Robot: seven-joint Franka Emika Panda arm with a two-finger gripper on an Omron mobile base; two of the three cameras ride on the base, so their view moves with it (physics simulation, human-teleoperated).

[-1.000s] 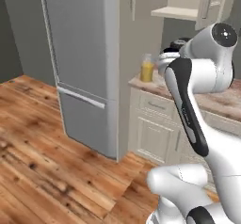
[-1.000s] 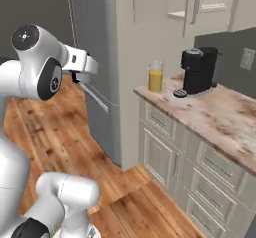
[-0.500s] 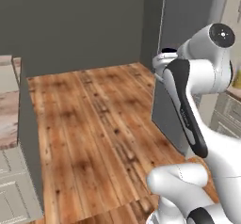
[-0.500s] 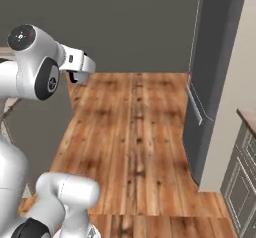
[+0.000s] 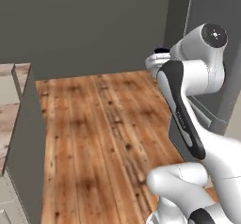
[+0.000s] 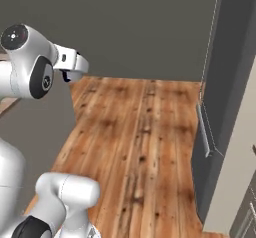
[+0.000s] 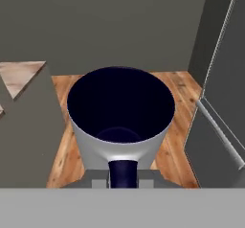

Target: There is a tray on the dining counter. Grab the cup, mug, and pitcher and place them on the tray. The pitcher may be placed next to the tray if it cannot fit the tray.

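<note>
grey mug [image 7: 119, 121] seemingly gripped by handle, no legible writing

Your arm [image 5: 188, 91] is glossy white with rounded, bulbous segments, and a long black panel runs down one link at the right of the left base view. At the upper left of the right base view, its round joint cap [image 6: 15, 36] is dark grey with a small pale centre. A squarish white block behind the hand [image 6: 67, 61] carries one small dark mark.
</note>
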